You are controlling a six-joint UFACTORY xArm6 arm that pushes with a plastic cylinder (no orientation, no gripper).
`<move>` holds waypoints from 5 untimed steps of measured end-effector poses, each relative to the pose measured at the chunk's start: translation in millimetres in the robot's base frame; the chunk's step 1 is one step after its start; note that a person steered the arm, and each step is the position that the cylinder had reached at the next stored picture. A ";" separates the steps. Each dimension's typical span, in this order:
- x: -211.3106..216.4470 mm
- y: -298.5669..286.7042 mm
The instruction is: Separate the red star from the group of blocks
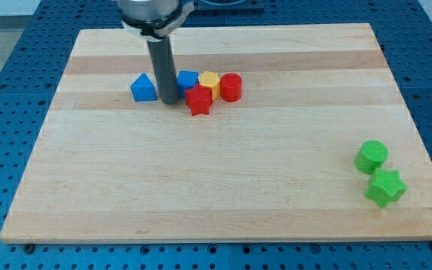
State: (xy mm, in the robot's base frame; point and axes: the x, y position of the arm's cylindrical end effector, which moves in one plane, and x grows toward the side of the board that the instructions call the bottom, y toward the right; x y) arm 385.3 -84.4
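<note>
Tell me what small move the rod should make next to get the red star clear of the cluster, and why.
Probably a short push toward the view's bottom-right. My tip sits just left of the red star, between it and the blue triangle. The star touches the yellow block and lies close to the red cylinder above it, while the board below is bare.

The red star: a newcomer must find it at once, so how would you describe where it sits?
On the wooden board, look to the cluster of blocks near the view's top, beside the dark rod, my tip. The red star lies just right of my tip, nearest the view's bottom. Unlike the red cylinder, it has points.
</note>
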 end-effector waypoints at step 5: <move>48.5 68.3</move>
State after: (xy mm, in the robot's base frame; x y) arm 433.8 -16.1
